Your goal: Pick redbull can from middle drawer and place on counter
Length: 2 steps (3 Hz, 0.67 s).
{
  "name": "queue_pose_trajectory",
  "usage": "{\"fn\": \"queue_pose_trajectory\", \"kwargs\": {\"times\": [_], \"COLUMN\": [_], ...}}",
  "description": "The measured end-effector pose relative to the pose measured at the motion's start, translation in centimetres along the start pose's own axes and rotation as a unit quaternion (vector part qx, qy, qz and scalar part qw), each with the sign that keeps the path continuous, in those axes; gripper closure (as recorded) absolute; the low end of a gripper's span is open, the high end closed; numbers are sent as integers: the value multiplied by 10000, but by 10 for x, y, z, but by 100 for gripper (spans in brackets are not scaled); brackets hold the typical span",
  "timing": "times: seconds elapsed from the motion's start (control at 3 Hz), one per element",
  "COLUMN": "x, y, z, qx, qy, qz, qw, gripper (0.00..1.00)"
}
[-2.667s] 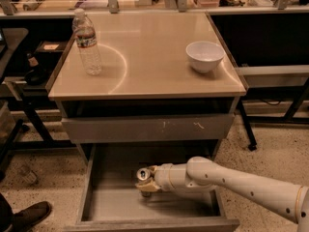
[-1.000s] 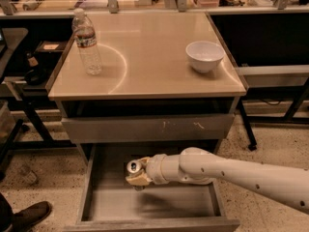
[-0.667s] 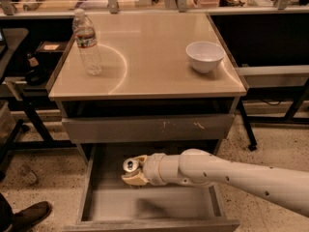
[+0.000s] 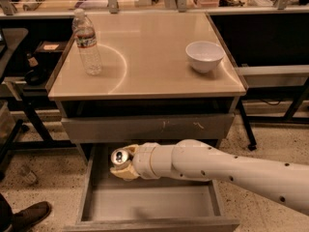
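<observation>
Silver-topped, grey-sided redbull can in the pinch of the end effector, aloft over the open middle drawer.

Glossy counter, metal can between fingers

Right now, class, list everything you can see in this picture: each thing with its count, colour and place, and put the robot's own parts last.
counter: one, glossy beige, top of the cabinet.
water bottle: one, clear plastic, upright at the counter's left.
bowl: one, white, on the counter's right side.
drawer front: one, grey with pale scratches, shut, just under the counter.
middle drawer: one, grey, pulled open below that front.
redbull can: one, silver, held above the open drawer's left part.
shoe: one, dark brown, on the floor at bottom left.
arm: one, cream-white, reaching in from the right.
gripper: one, tan fingers, closed on the redbull can over the drawer.
</observation>
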<state>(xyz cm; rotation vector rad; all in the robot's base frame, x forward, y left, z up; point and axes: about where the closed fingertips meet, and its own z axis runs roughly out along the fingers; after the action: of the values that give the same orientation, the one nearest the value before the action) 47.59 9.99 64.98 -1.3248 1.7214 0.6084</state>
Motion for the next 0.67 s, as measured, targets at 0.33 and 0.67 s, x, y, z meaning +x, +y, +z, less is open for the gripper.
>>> {"fn": "queue_pose_trajectory", "kwargs": {"times": [0.33, 0.67], "x": [-9, -8], "y": [-2, -7], "z": [-5, -4], "qx": [66, 91], "qy": [31, 84], "qz": [-125, 6], "qw": [9999, 9999], "gripper": [100, 100]}}
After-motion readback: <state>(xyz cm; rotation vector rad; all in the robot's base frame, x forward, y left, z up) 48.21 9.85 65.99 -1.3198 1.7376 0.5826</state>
